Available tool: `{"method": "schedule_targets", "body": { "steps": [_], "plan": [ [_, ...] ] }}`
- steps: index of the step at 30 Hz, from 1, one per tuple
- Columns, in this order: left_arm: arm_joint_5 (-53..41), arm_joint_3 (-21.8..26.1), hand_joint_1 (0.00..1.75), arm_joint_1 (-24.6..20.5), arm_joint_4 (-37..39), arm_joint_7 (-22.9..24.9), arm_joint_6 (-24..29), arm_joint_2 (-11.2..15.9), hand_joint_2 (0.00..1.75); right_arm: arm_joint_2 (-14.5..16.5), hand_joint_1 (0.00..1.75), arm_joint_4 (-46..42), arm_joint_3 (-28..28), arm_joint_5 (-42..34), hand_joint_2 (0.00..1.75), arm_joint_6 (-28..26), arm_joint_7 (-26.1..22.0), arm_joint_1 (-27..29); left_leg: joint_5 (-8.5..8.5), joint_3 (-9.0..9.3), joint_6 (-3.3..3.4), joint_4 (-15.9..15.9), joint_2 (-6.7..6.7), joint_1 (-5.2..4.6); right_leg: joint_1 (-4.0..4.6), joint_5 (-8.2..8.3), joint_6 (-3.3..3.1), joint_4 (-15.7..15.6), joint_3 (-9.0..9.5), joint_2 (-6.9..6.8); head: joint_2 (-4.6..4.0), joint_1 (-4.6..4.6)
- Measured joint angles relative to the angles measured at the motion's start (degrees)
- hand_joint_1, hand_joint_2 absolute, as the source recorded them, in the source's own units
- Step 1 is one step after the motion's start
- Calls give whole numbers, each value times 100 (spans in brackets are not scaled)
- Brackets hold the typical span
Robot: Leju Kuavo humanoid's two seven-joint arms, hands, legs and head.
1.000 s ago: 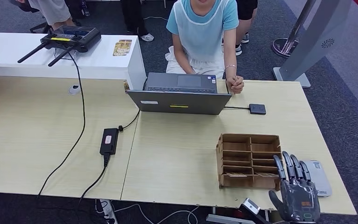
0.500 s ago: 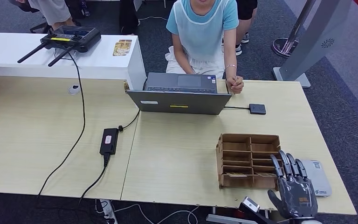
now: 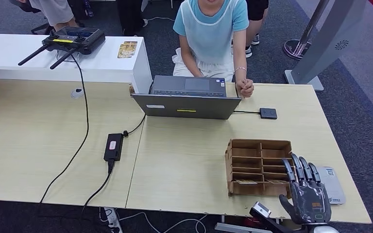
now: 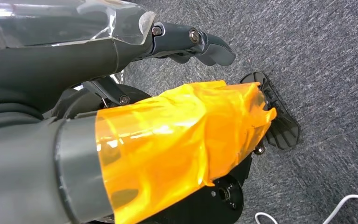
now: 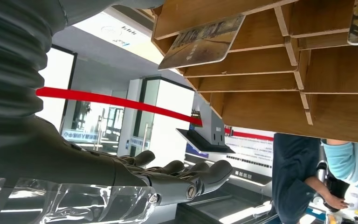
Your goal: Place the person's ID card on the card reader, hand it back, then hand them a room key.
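- One right hand, fingers straight and apart, holding nothing, beside one card reader.
- One wooden organizer on the surface, two patterned key cards slotted inside.
- Left hand: open, holding nothing.

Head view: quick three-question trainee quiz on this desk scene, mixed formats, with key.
1. True or false: the right hand holds a card.
2. The wooden organizer sits: A) behind the laptop, B) nearer the robot than the laptop, C) on the white counter.
3. Fill in: the white card reader lies on the desk beside the organizer, toward the robot's ____.

Key: 1 false, fingers extended and empty; 2 B; 3 right.
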Motion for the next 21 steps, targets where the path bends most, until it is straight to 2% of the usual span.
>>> {"method": "schedule_targets", "body": {
  "steps": [8,12,17,21],
  "plan": [
    [-50,-15,0,-1,0,51,-3,4,0,-14,0,0,-58,-157,175,33,-128,-24,0,0,0,0,0,0,0,0,0,0,0,0,-1,0],
    [-56,-18,0,-1,0,57,-8,4,0,-55,17,0,-124,-301,175,194,-205,-22,0,0,0,0,0,0,-1,0,0,0,0,0,0,0],
    [-108,-73,0,-1,0,66,-13,7,0,-103,21,0,-145,-431,175,344,-338,-44,0,0,0,0,0,0,0,0,0,0,0,0,0,1],
    [-144,-121,0,-1,0,72,-17,9,0,-109,43,19,-145,-443,175,408,-444,-119,0,1,0,0,0,0,0,0,0,0,0,0,0,1]
  ]
}}
